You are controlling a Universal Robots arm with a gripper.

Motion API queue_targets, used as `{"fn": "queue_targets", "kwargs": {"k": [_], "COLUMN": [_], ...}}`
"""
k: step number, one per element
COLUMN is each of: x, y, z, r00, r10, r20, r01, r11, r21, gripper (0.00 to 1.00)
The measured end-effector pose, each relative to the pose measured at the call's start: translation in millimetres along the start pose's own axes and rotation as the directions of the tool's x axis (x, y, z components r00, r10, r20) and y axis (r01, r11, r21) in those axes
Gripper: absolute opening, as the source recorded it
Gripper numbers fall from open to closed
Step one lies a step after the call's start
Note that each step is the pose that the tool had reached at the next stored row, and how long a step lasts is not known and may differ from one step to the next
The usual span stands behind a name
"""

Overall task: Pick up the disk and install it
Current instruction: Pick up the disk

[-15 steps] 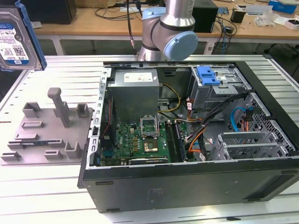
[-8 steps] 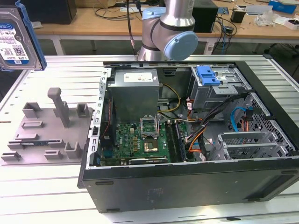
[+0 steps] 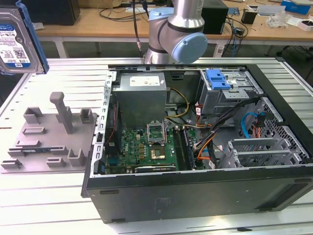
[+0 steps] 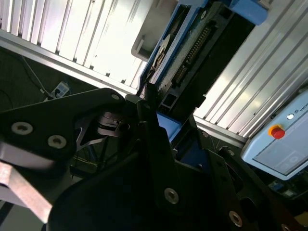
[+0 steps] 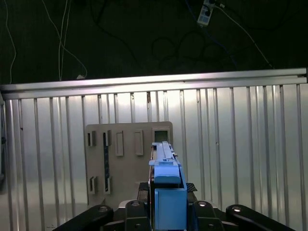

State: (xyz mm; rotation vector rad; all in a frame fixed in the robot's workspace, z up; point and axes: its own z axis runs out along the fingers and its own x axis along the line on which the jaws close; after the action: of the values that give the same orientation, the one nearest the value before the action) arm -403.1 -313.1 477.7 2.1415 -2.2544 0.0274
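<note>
Arm (image 3: 188, 12): brushed-silver tube sections and a rounded joint housing with a pale blue round cap (image 3: 190, 48); end effector (image 4: 168, 120): matte black flat link plates, rounded at the ends, fastened with silver round-headed screws (image 4: 165, 194).

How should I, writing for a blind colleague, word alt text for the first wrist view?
The claw grips the disk, blue-framed and edge-on; behind it a grey fixture plate lies on a ribbed metal table.
</note>
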Motion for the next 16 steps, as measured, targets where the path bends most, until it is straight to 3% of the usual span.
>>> {"fn": "queue_targets", "kwargs": {"k": [7, 16], "x": [8.7, 29.7], "y": [-19.8, -57.5], "z": [0.0, -0.4], "r00": [1.0000, 1.0000], "r10": [0.000, 0.000], "r20": [0.0000, 0.0000], "r01": [0.000, 0.000], "r11": [1.0000, 1.0000], "r21": [0.0000, -0.0002], "gripper": [0.37, 0.37]}}
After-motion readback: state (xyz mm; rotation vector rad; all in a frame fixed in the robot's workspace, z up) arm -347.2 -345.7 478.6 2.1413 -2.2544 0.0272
